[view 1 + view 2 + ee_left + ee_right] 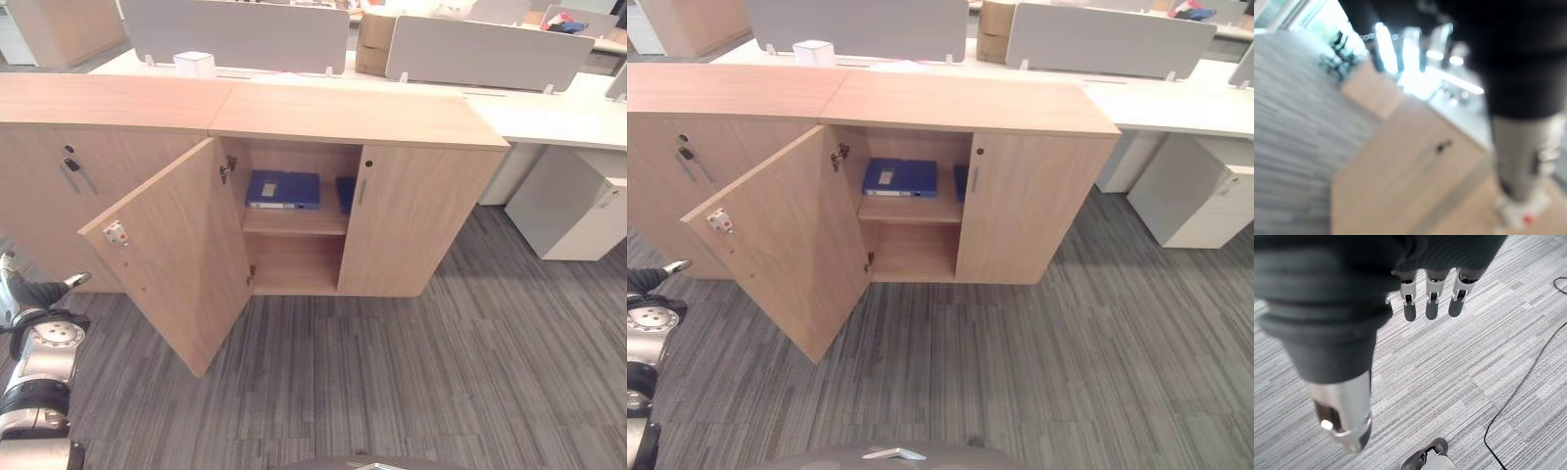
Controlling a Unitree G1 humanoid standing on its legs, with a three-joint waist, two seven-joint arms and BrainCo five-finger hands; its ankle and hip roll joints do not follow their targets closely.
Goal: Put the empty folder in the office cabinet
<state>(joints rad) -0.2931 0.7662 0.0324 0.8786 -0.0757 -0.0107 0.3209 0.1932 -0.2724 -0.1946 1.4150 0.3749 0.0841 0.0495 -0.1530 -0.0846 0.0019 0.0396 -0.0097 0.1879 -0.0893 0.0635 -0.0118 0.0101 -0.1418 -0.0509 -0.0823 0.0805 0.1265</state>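
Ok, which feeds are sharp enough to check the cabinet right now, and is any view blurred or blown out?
Both eye views are sharp and evenly lit: the blue folder on the upper shelf and the open cabinet door read clearly. The left wrist view is heavily out of focus, with blown-out bright patches at the far end. The right wrist view is crisp on the carpet, with the right hand hanging over it.

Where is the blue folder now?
The blue folder lies flat on the upper shelf inside the open cabinet, left of a second blue item partly hidden by the closed door.
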